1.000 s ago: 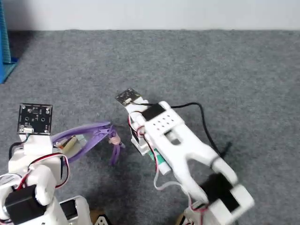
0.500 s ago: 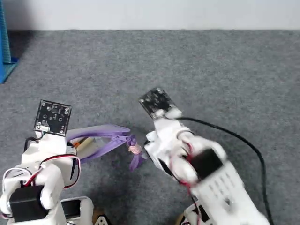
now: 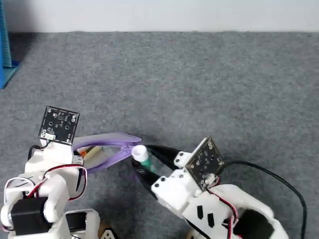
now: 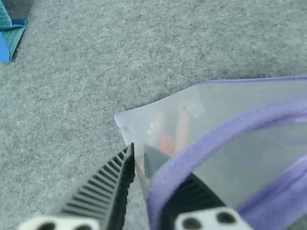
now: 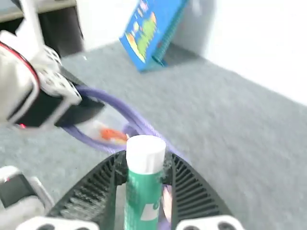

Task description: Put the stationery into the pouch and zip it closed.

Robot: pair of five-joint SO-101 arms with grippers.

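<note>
In the high view, the right gripper [image 3: 145, 162] is clamping a green glue stick with a white cap [image 3: 141, 154]. The cap is pointing ahead at the clear plastic pouch with purple zip trim [image 3: 107, 148], which is being held up just beyond the gripper's tips over the grey felt-covered desk [image 3: 209, 74].

In the left wrist view, the left gripper [image 4: 140, 155] is pinching the pouch's corner, closed on the clear wall beside the purple trim. Orange stationery [image 4: 168, 141] is showing inside, just past its tips.

In the right wrist view, the stick's cap is poking out beyond the fingertips and the pouch's mouth is gaping ahead of it. To insert well, the cap should probably be going between the two purple lips, along the pouch's length. Release should be coming only once most of the body is inside, with the left gripper holding the mouth lifted. A cap catching the near lip would likely be shoving the pouch away.
</note>
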